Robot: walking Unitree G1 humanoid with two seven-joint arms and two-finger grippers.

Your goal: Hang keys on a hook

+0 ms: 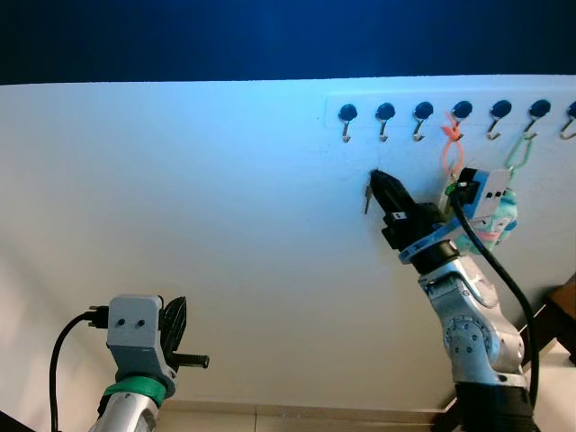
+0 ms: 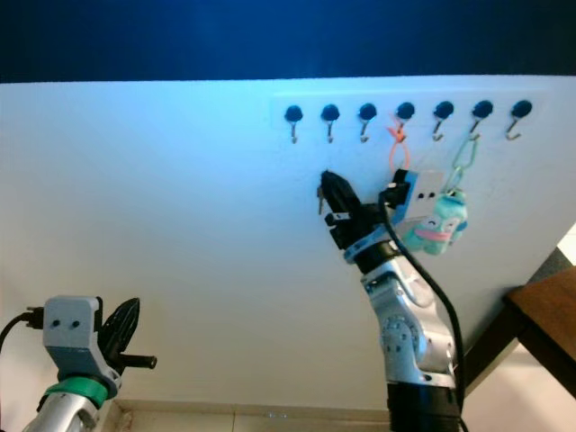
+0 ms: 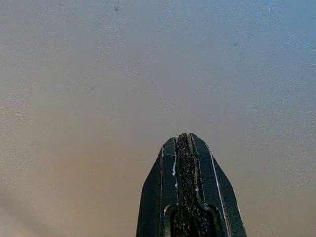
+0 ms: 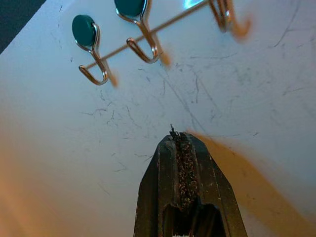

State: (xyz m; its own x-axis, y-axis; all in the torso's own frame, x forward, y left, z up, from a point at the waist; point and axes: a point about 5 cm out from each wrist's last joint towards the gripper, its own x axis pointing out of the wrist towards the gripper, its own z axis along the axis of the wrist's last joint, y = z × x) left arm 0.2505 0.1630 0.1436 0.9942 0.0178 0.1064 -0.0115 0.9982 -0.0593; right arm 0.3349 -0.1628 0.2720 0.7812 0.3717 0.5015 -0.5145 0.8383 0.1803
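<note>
**Right pincer raised to the wall, a key at its tip, below the hook rail**

The right pincer point(image 1: 376, 176) is lifted high against the white wall point(image 1: 180, 225), its two black fingers pressed together into a point. A small grey key point(image 1: 367, 196) hangs just at that tip, pinched there as far as I can see from the head views; in the right wrist view the fingers are closed flat on each other with only a tiny sliver poking past the end. The tip sits below the hook rail point(image 1: 450, 112) and under the gap between the first two hooks at its left end, near them but not touching.

The rail carries a row of dark round-capped metal hooks. The leftmost hook point(image 1: 346, 120), the second point(image 1: 384, 119) and the third point(image 1: 422, 118) hang bare. From the fourth hook an orange loop point(image 1: 450, 144) drops down, and further right a pale green clip point(image 1: 519, 151) holds a fluffy turquoise and pink charm point(image 1: 493, 220), partly hidden behind the right wrist's camera block.

The left pincer point(image 1: 175, 324) is held low, well apart from the rail, fingers shut together with nothing between them, facing plain wall.

At the lower right edge a corner of a brown wooden desk point(image 2: 540, 315) shows beside the wall.
</note>
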